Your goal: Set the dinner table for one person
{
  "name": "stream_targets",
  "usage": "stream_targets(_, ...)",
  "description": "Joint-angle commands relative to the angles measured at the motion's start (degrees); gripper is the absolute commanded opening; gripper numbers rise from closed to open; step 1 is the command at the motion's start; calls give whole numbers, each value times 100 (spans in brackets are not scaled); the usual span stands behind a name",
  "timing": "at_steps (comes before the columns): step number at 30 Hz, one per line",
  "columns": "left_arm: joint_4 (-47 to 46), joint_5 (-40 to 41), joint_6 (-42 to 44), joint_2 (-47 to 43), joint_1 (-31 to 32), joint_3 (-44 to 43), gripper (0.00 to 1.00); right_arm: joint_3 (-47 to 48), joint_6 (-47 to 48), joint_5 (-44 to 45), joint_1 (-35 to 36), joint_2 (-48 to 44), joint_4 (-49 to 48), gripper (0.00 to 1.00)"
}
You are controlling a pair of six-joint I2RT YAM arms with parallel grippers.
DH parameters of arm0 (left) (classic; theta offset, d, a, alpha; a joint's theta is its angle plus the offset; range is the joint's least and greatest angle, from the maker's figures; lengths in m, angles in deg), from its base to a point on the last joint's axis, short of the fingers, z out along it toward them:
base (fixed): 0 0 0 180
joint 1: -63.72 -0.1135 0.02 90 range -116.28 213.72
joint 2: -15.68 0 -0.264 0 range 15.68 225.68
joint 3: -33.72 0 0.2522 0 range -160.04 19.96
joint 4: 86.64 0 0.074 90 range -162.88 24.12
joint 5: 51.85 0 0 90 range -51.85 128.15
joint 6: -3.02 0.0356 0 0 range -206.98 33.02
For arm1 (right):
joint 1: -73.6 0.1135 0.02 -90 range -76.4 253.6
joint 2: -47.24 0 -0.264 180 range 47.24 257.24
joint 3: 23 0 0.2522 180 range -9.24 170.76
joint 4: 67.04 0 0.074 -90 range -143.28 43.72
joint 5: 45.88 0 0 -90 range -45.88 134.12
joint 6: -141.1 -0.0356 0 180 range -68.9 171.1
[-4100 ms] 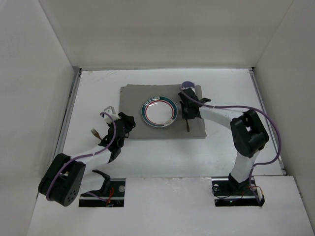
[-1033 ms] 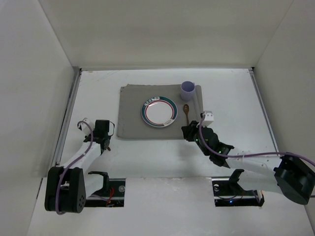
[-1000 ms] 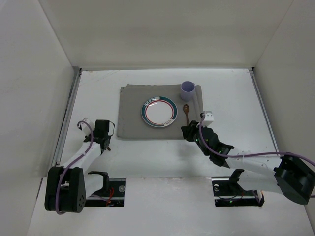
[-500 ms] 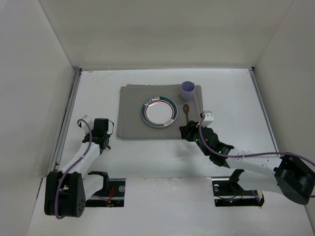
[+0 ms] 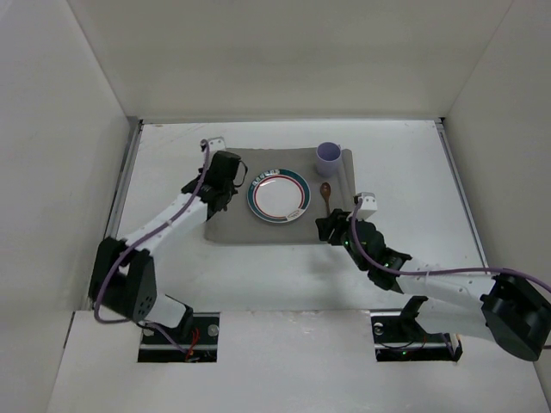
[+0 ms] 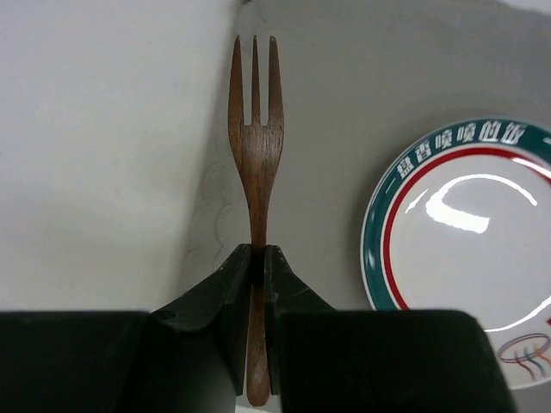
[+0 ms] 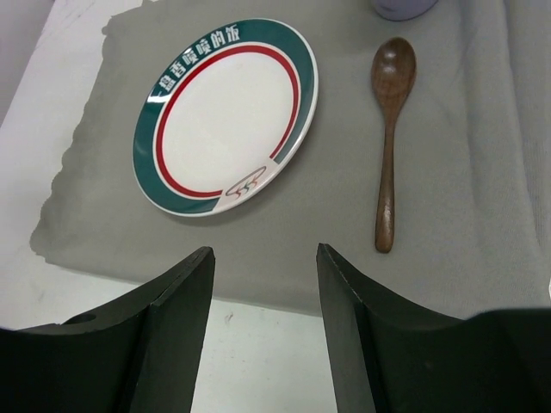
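Note:
My left gripper [image 5: 221, 182] [image 6: 256, 258] is shut on the handle of a brown wooden fork [image 6: 255, 146]. Its tines point to the far side along the left border of the grey placemat [image 5: 228, 219] [image 6: 327, 103]. The plate [image 5: 278, 195] [image 6: 465, 224] [image 7: 225, 116], white with a green and red rim, lies to the fork's right. A wooden spoon [image 5: 326, 194] [image 7: 389, 129] lies right of the plate, and a lilac mug [image 5: 328, 157] [image 7: 403, 7] stands beyond it. My right gripper [image 5: 325, 228] [image 7: 264, 254] hangs open and empty over the placemat's near edge. All of this rests on the white dinner table [image 5: 405, 172].
Thin metal rails [image 5: 123, 194] run along the table's left and right sides, with white walls around them. The left arm reaches diagonally from the near left corner. The right arm lies low across the near right part of the table [image 7: 241, 361].
The left arm swung from the bare table at the near left up to the placemat's left border, carrying the fork. The right gripper opened wider and barely shifted.

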State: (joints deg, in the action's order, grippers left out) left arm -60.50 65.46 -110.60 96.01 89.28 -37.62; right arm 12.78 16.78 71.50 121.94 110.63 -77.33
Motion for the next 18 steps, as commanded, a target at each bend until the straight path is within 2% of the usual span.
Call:
stream_targets(1,502,-112,805,587,155,-568,4,57,-21,128,-48,-91,-267,57)
stream_targets(8,581,-103,1254,1493,330,-1106,5,57,22,242,-48,-99,-267,57)
stream_targets(18,-86,-155,1289,1863,269,-509,6,13,49,295,-92,-187,-267,58)
